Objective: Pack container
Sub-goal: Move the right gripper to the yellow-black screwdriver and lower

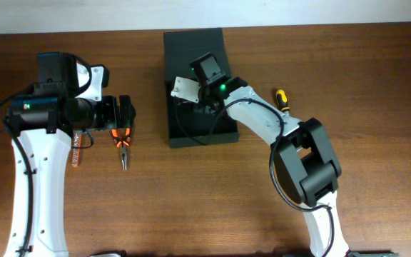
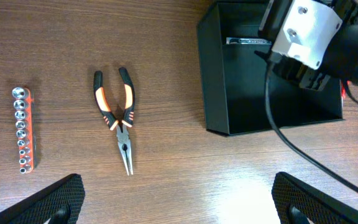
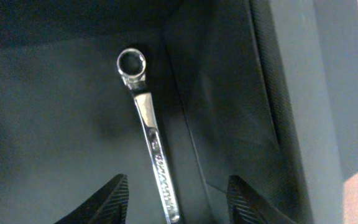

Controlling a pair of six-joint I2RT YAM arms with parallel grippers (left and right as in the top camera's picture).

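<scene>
**Desk:** What does the overhead give that the wrist cameras miss?

**Photographer:** The whole bench. The container (image 1: 198,140) sits on the wooden table with its lid flap thrown back toward 12 o'clock. A yellow-and-black screwdriver (image 1: 282,98) lies at its 3 o'clock and appears in no other view. The right arm reaches down into the box, covering much of its floor.

**Desk:** And the right wrist camera?

**Photographer:** The inside. A chrome ring wrench (image 3: 149,134) lies flat on the dark floor just beside an inner wall, ring end at 12 o'clock, shank running toward 6. The right gripper (image 3: 176,202) hangs over it with jaws parted. Its fingers are clear of the steel on both sides and grip nothing.

**Desk:** The left side?

**Photographer:** The left gripper (image 2: 179,202) is spread wide and empty, outside the box. In its own camera the container lies at 1 o'clock. That view shows whole the orange-handled pliers (image 2: 122,118) at 11 o'clock and a socket rail (image 2: 23,129) at 10. Both rest on the table, apart from the box.
</scene>
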